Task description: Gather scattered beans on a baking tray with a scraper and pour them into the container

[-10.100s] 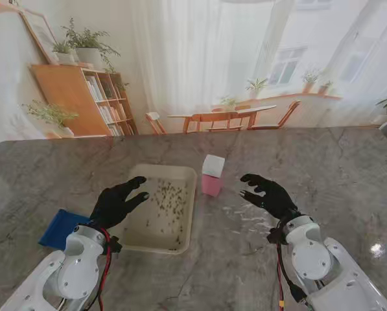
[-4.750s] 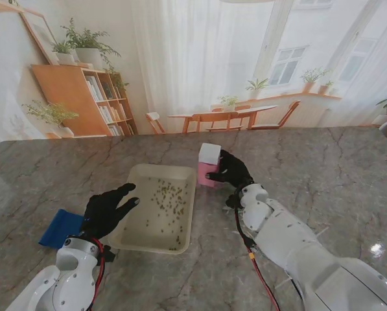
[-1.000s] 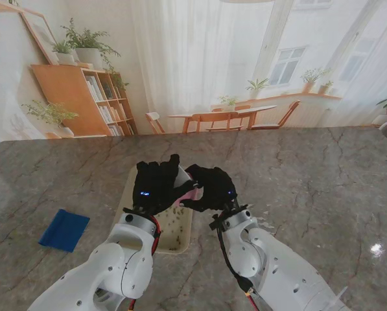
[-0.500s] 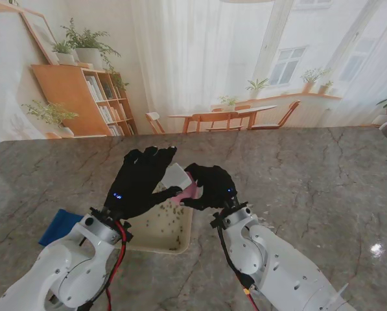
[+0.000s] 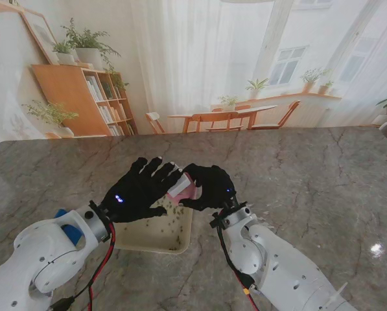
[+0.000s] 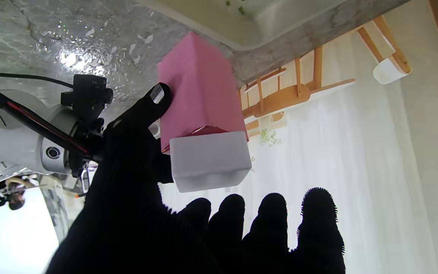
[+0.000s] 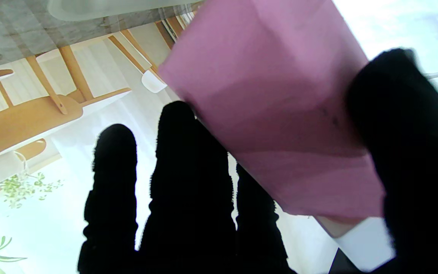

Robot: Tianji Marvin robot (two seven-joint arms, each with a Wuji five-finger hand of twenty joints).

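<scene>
Pink with a white end, the container (image 6: 203, 125) fills both wrist views, its shape half lost between gloves from the stand camera. Right hand (image 5: 209, 186) grips it, lifted over the baking tray (image 5: 155, 240); left hand (image 5: 138, 191) hovers beside, fingers spread, holding nothing. Beans (image 5: 174, 210) barely resolve; a blue object (image 5: 70, 232) is mostly hidden behind the left forearm.
</scene>
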